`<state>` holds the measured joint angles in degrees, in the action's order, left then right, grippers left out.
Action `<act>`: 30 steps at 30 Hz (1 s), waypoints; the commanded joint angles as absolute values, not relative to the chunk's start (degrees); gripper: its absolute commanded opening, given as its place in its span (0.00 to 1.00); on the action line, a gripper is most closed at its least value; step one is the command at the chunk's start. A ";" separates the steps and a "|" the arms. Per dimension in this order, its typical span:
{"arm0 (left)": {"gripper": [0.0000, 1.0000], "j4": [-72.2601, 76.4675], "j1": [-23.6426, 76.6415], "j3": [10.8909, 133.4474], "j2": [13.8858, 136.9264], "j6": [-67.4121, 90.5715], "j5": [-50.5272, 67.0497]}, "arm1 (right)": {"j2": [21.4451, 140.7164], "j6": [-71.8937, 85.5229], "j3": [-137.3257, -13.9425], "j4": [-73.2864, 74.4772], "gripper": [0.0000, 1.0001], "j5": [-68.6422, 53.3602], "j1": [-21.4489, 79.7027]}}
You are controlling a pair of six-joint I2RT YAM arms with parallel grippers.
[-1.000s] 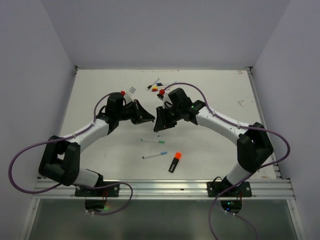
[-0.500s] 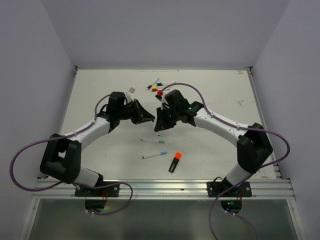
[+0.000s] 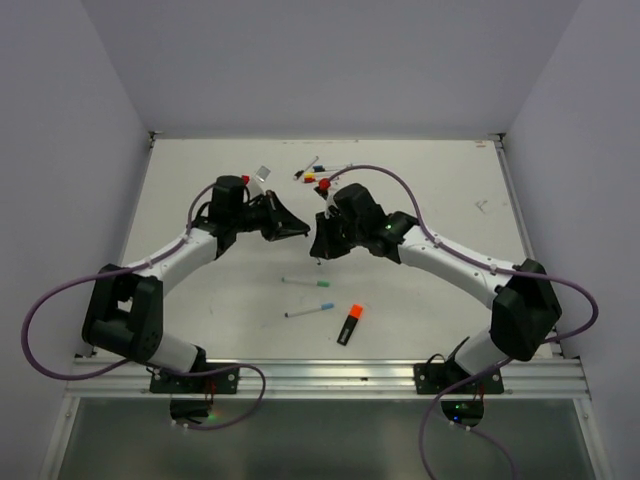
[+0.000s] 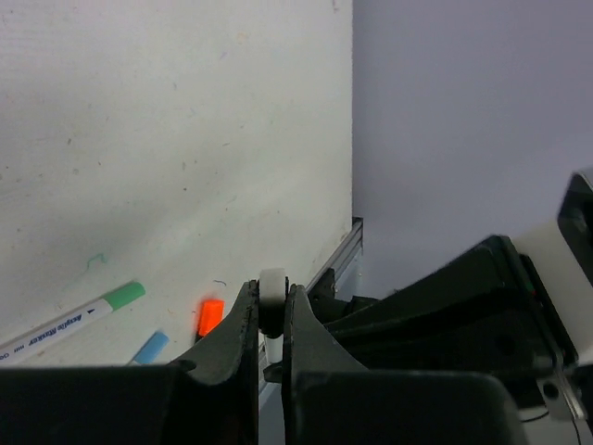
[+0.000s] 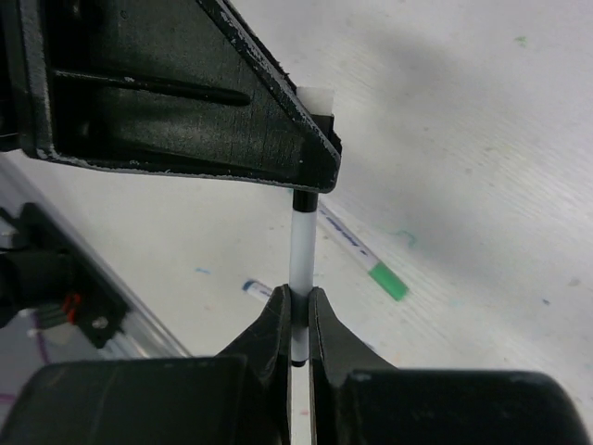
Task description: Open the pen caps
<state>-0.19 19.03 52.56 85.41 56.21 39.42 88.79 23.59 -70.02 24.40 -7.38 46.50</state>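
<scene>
My right gripper (image 5: 298, 301) is shut on the white barrel of a thin pen (image 5: 300, 250) and holds it above the table. My left gripper (image 4: 270, 311) is shut on that pen's black cap (image 5: 304, 199), whose pale end (image 4: 272, 286) sticks out past the fingers. In the top view the left gripper (image 3: 303, 233) and the right gripper (image 3: 317, 250) meet tip to tip at mid-table. Cap and barrel still look joined. A green-ended pen (image 3: 305, 282), a blue-ended pen (image 3: 310, 311) and the black highlighter with its orange end (image 3: 350, 324) lie in front of them.
A small cluster of pens with red, yellow and dark caps lies at the back of the table behind the grippers. A small grey square (image 3: 263, 174) is fixed to the left arm's wrist. Purple cables loop off both arms. The metal rail (image 3: 320, 372) runs along the near edge.
Both grippers stay closed on the same pen at mid-table. The left wrist has shifted slightly back, and the right arm's elbow has swung out to the right.
</scene>
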 commanded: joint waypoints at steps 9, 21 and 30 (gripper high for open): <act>0.00 14.58 8.18 48.26 78.05 48.51 42.97 | 86.39 33.55 -59.51 15.66 0.00 -39.27 39.21; 0.00 -19.23 7.56 53.35 83.14 30.95 21.99 | 91.23 25.85 -66.71 35.07 0.00 -14.16 36.04; 0.00 -26.72 8.26 57.48 92.63 19.96 15.73 | 101.95 24.35 -73.91 40.25 0.00 -0.18 33.05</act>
